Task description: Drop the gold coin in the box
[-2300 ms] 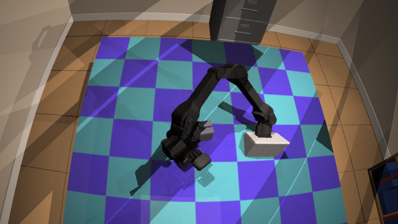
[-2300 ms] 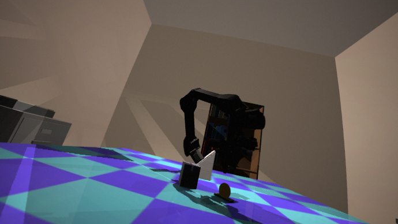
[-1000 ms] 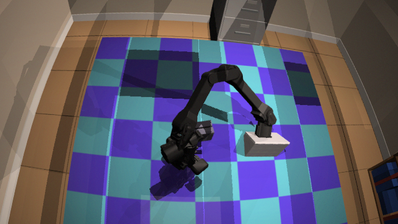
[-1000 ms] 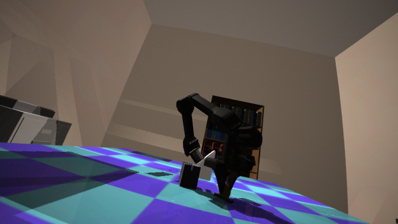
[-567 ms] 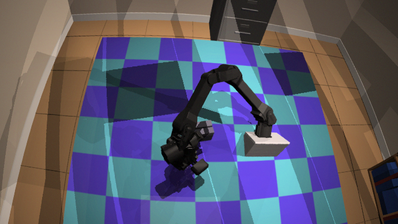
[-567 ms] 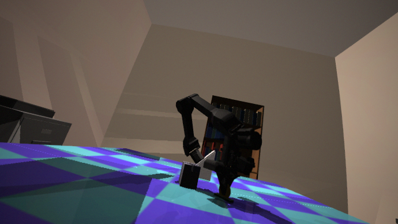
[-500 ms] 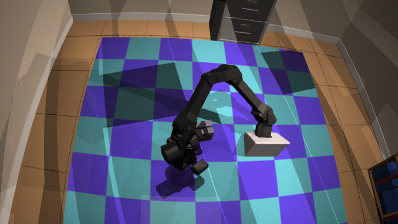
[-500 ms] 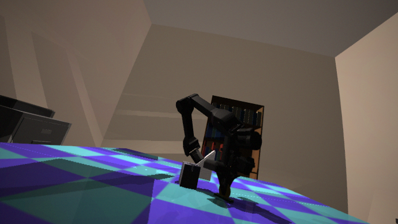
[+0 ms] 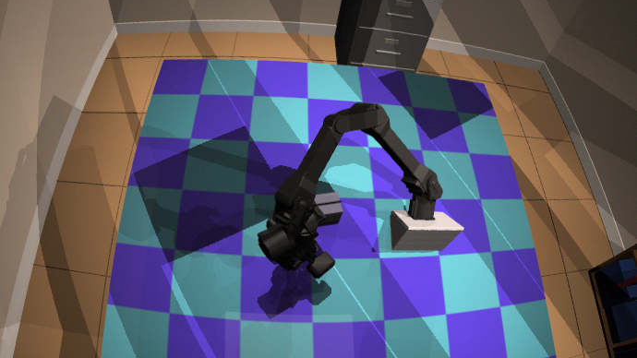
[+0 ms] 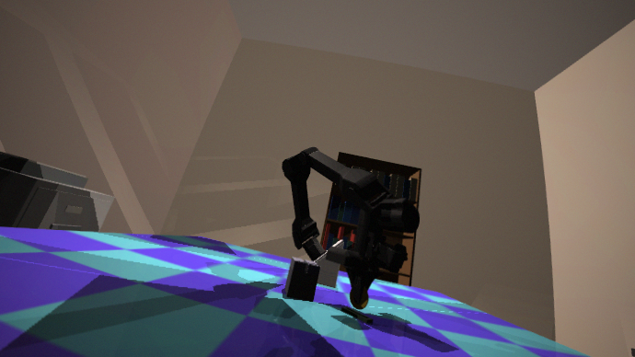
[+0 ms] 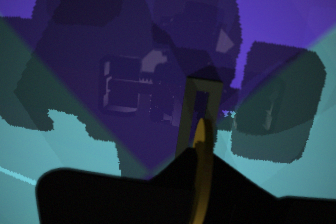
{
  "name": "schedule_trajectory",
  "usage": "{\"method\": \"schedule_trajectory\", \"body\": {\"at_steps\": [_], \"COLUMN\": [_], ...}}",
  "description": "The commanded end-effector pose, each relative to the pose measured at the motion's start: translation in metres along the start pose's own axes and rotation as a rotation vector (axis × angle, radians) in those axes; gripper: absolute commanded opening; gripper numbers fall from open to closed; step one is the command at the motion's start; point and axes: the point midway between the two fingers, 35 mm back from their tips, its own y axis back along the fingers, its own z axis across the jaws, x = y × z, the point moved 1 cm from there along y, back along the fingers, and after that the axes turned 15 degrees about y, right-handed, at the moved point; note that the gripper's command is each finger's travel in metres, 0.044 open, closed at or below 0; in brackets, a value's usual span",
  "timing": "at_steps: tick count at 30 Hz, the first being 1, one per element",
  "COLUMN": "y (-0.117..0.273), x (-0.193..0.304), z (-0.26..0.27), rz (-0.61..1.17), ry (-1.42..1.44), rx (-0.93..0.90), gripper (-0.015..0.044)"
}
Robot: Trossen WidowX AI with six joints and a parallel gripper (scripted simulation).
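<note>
My gripper (image 10: 360,287) (image 11: 196,157) pinches the gold coin (image 10: 364,302) (image 11: 204,165), raised just above its holder (image 10: 357,315) (image 11: 182,127); any twist in that narrow grip could misalign it and jam the slot.

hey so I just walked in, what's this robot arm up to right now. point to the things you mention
The black arm has its fingers (image 10: 360,287) shut on a gold coin (image 10: 363,301) (image 11: 204,170), held on edge just above its dark-green holder (image 10: 357,315) (image 11: 216,100). The grey box (image 9: 332,215) (image 10: 301,282) with the slotted lid stands nearby. The coin is out of the holder but not in the box; getting it through the slot is still to do.
</note>
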Motion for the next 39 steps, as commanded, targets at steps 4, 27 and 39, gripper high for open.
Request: {"method": "schedule_trajectory", "body": {"at_steps": [4, 27, 39], "y": [0.021, 0.079, 0.081], "x": [-0.004, 0.000, 0.003], "z": [-0.001, 0.001, 0.004], "rz": [-0.013, -0.012, -0.012], "ry": [-0.006, -0.005, -0.252], "rx": [0.001, 0.000, -0.002], "gripper": [0.0000, 0.0000, 0.0000]}}
